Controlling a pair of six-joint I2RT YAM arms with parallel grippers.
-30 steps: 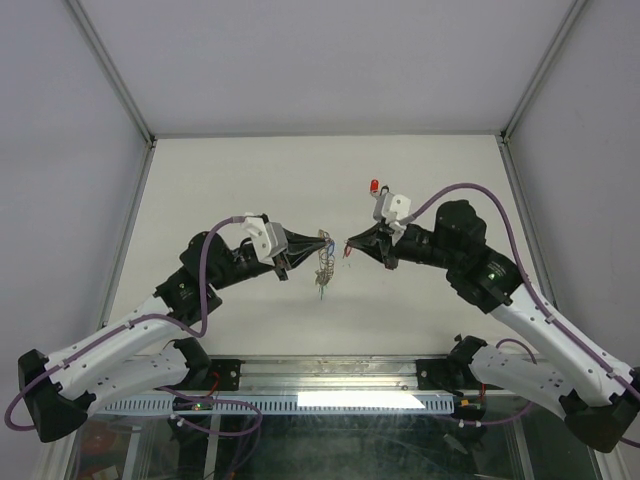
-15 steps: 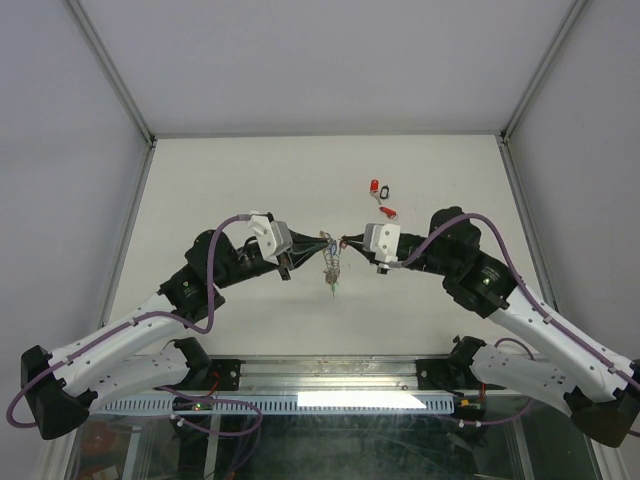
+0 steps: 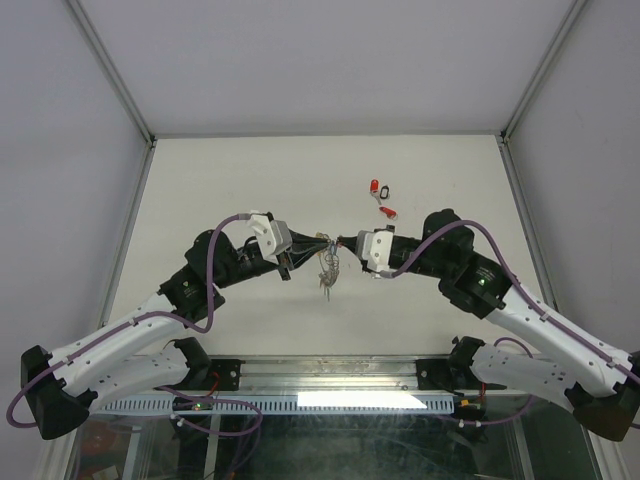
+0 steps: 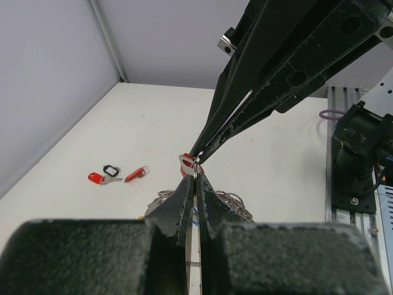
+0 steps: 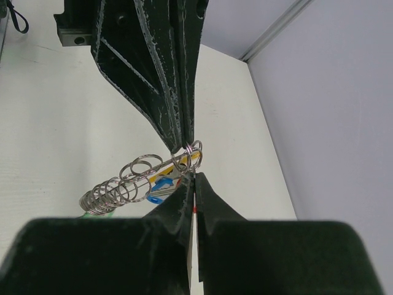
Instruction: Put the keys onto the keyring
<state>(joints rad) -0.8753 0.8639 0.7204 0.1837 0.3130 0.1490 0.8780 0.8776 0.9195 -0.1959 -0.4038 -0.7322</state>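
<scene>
The red-tagged key (image 4: pixel 187 163), pinched in the right gripper (image 3: pixel 343 241), is now brought up to the keyring (image 5: pixel 181 165) pinched in the left gripper (image 3: pixel 322 243), seemingly ready for threading.

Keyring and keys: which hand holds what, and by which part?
Left hand pinches the keyring at its yellow arc's upper end; right hand pinches a red-tagged key by the tag.

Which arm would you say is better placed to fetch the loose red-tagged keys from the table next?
Right. The loose red-tagged keys lie on the table on its side, just beyond the right gripper, whereas the left gripper is shut on the hanging keyring. It must first release its red-tagged key.
</scene>
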